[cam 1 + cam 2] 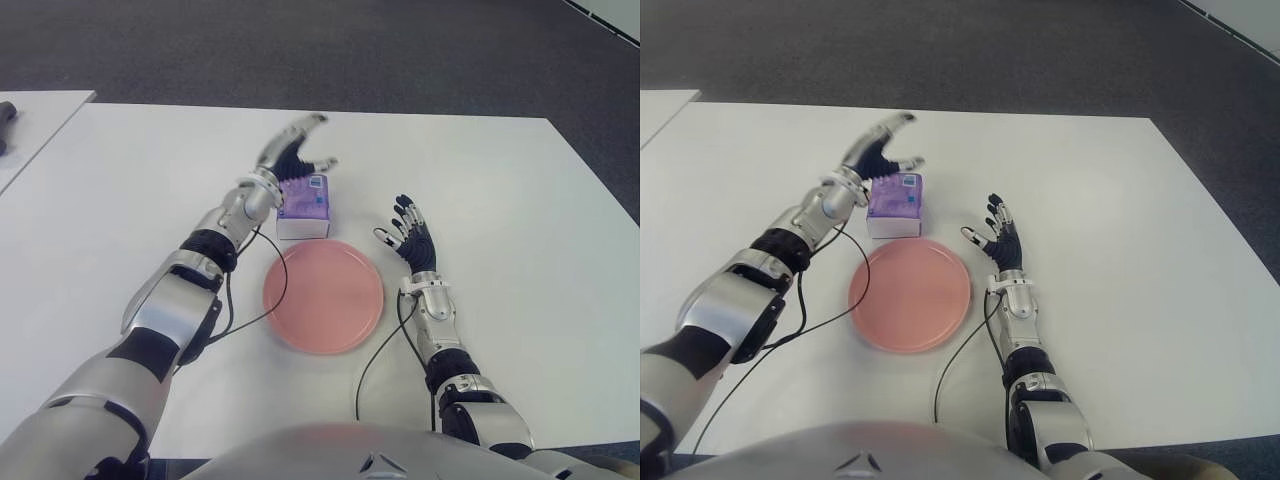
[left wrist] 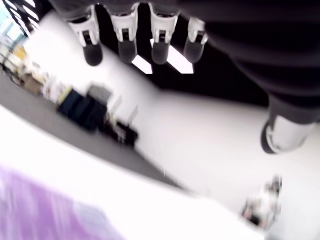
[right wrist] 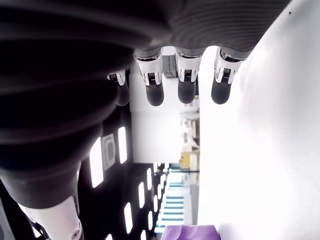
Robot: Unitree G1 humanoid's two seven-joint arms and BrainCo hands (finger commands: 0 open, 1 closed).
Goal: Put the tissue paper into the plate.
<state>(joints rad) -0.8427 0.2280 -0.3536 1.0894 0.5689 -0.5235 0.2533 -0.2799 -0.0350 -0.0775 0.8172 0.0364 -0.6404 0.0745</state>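
Note:
A purple and white tissue pack (image 1: 304, 206) lies on the white table (image 1: 520, 220), just beyond the far rim of the pink plate (image 1: 323, 296). My left hand (image 1: 297, 150) hovers over the pack's far left side with its fingers spread and nothing in them; the pack shows as a purple blur (image 2: 45, 210) in the left wrist view. My right hand (image 1: 408, 228) is to the right of the plate, palm facing left, fingers spread and holding nothing. The plate has nothing in it.
A second white table (image 1: 40, 115) stands at the far left with a dark object (image 1: 7, 120) on it. Dark carpet (image 1: 330, 50) lies beyond the table's far edge. Black cables (image 1: 380, 350) run from both wrists past the plate.

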